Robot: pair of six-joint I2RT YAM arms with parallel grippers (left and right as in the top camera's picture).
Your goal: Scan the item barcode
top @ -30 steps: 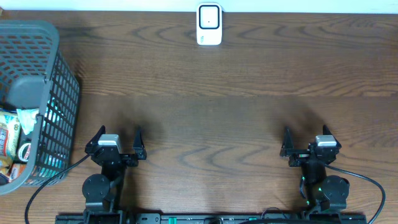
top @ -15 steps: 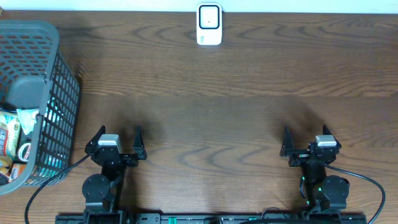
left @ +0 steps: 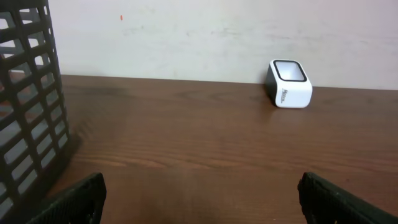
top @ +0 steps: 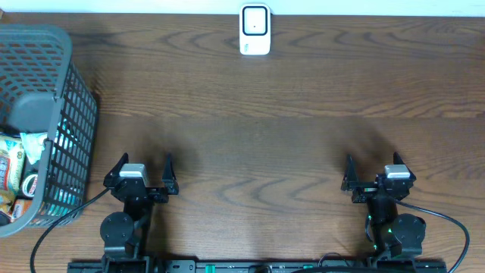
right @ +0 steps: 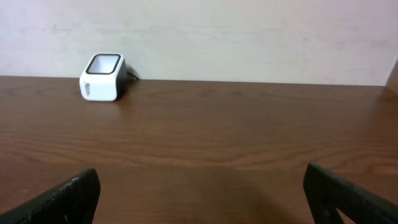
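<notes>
A white barcode scanner with a dark window stands at the table's far edge, in the middle. It also shows in the left wrist view, scanner, and in the right wrist view, scanner. Packaged items lie in the grey mesh basket at the far left; no barcode shows on them. My left gripper rests open and empty near the front edge, just right of the basket. On the right, my right gripper is likewise open and empty. Bare wood lies between the left gripper's and the right gripper's fingers.
The basket wall rises close on the left of my left gripper. A pale wall runs behind the table's far edge. Dark cables loop from both grippers down to the front edge.
</notes>
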